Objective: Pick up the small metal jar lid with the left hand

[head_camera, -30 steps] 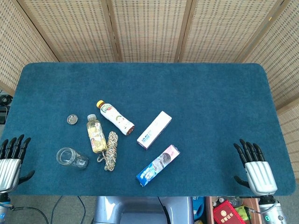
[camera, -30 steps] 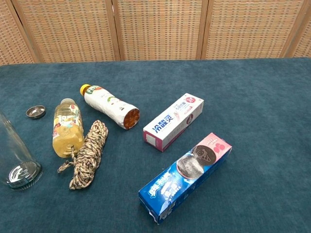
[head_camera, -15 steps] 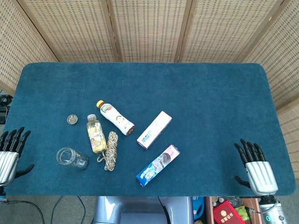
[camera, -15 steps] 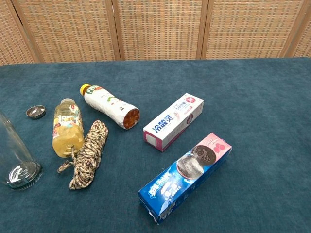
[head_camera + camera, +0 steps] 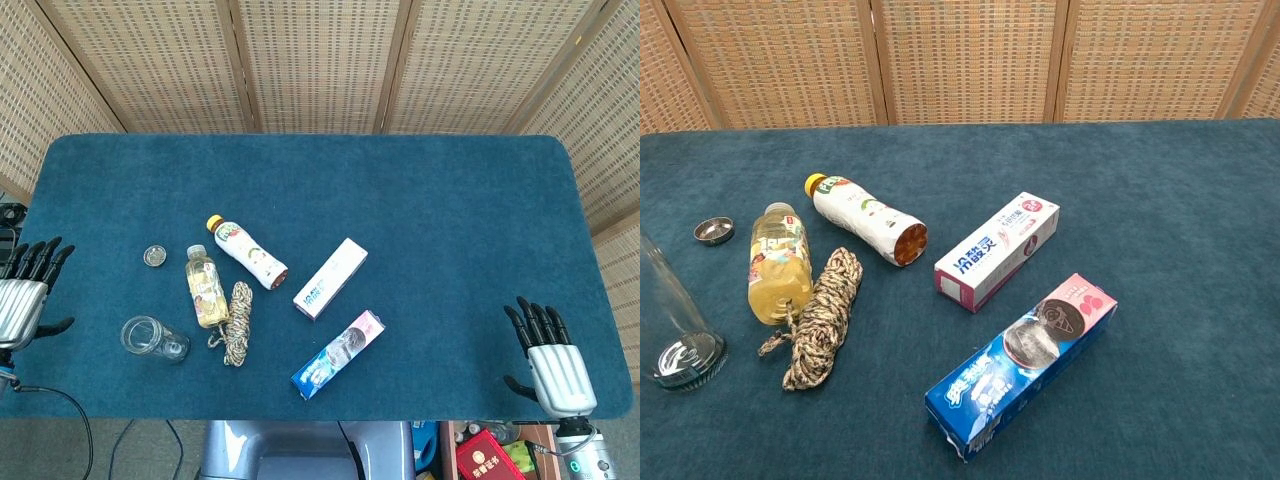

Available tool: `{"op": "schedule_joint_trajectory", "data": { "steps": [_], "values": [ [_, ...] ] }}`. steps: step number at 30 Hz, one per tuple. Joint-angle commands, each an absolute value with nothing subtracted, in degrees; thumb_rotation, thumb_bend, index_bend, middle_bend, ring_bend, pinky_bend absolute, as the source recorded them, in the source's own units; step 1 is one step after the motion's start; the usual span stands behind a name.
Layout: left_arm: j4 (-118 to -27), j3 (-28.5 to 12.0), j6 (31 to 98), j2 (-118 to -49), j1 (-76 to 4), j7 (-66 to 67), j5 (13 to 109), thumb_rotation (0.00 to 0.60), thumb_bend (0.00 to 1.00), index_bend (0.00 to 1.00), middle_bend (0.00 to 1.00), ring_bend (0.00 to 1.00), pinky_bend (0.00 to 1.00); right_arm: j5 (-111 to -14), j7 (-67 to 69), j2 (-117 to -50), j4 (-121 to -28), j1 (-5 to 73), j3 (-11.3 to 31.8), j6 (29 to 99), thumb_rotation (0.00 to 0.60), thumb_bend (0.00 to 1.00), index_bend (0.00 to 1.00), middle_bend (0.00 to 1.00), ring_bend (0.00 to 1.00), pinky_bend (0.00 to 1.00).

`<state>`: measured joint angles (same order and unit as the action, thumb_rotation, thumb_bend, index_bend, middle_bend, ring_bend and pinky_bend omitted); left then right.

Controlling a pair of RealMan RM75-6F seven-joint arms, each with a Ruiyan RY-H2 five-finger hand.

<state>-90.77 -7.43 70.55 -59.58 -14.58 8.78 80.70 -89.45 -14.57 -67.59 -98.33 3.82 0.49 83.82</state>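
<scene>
The small round metal jar lid [image 5: 154, 256] lies flat on the blue table, left of the bottles; the chest view shows the lid [image 5: 713, 231] at its far left. My left hand [image 5: 25, 292] is at the table's left edge, well left of the lid, open with fingers spread and holding nothing. My right hand [image 5: 553, 360] stays at the front right corner, open and empty. Neither hand appears in the chest view.
A clear glass jar [image 5: 153, 339] stands upright in front of the lid. Right of the lid are a yellow drink bottle [image 5: 206, 287], a coiled rope [image 5: 237, 322], a white-labelled bottle [image 5: 247, 252], a toothpaste box [image 5: 331, 277] and a blue box [image 5: 338, 354].
My left hand has moved away from the front edge, up along the table's left side, closer to level with the lid. The right hand and the objects have stayed put.
</scene>
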Motion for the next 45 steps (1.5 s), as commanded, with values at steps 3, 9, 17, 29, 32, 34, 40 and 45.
{"op": "schedule_joint_trajectory", "data": {
  "steps": [3,9,17,29,32,34,40,45],
  "values": [
    [-86.5,-9.6,65.1,-61.9,-19.0,10.5,76.5,0.6,0.22,0.23,0.0,0.0,0.0,-89.1,-14.8,-67.8,-98.1,3.9,0.6,83.6,0.6,0.0,0.0,0.0,0.0,0.0],
    [-82.0,-10.4,60.8,-65.2,-22.6,12.8,73.9,0.6,0.28,0.27,0.0,0.0,0.0,-88.5,-15.3,-68.1,-97.8,4.1,0.7,83.0,0.6,0.0,0.0,0.0,0.0,0.0],
    [-75.8,-11.2,55.8,-69.7,-26.7,15.2,70.1,0.6,0.35,0.32,0.0,0.0,0.0,-87.9,-15.3,-68.3,-97.6,4.2,1.0,82.8,0.6,0.0,0.0,0.0,0.0,0.0],
    [-66.3,-11.2,49.9,-76.8,-31.8,16.8,66.5,0.6,0.38,0.41,0.0,0.0,0.0,-86.5,-15.2,-68.6,-97.0,4.5,1.5,82.1,0.6,0.0,0.0,0.0,0.0,0.0],
    [-64.2,-11.1,48.6,-78.6,-32.7,16.4,65.8,0.6,0.39,0.42,0.0,0.0,0.0,-86.1,-15.2,-68.7,-96.9,4.6,1.7,81.9,0.6,0.0,0.0,0.0,0.0,0.0],
    [-62.4,-10.9,48.1,-79.9,-33.3,16.3,65.7,0.6,0.39,0.43,0.0,0.0,0.0,-85.9,-15.1,-68.7,-96.8,4.6,1.7,81.9,0.6,0.0,0.0,0.0,0.0,0.0],
    [-59.5,-10.3,47.5,-82.1,-34.3,15.6,66.2,0.6,0.39,0.43,0.0,0.0,0.0,-85.5,-14.9,-68.7,-96.7,4.7,1.9,81.9,0.6,0.0,0.0,0.0,0.0,0.0],
    [-56.1,-9.9,46.5,-84.3,-35.3,14.0,66.6,0.6,0.39,0.44,0.0,0.0,0.0,-84.9,-14.8,-68.8,-96.4,4.8,2.1,81.6,0.6,0.0,0.0,0.0,0.0,0.0]
  ]
}}
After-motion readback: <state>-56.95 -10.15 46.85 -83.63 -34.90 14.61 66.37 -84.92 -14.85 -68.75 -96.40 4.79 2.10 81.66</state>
